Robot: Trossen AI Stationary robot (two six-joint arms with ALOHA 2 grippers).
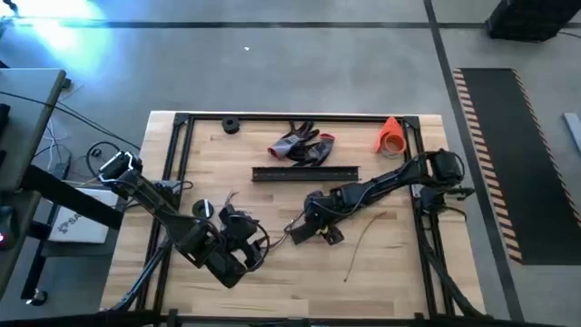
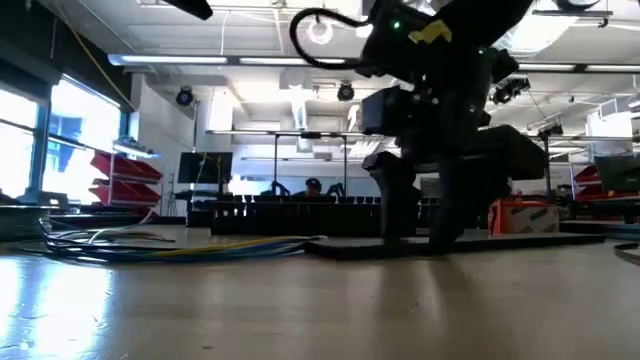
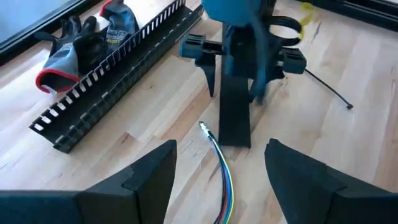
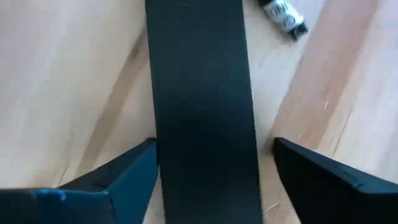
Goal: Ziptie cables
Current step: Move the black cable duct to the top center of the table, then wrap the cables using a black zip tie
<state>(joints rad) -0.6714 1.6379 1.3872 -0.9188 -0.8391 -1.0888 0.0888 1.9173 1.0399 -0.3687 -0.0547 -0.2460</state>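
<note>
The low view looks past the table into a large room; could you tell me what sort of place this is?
Probably an industrial workshop or robotics lab: red parts bins on the wall, exposed ceiling ducts, and hazard-striped floor matting.

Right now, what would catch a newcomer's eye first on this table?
Two dark arms meet mid-table: the right claw hangs open over a flat black strip, while the left claw, also open, faces a coloured wire end. Behind them lie a slotted black strip, gloves and an orange roll.

Pale striped-grain wood worktop [image 1: 390, 263]; black slotted strip [image 3: 112, 68]; grey gloves [image 3: 81, 40] trimmed red; orange cone [image 1: 390, 136]; cables [image 3: 222, 180] in white, yellow, green and blue.
</note>
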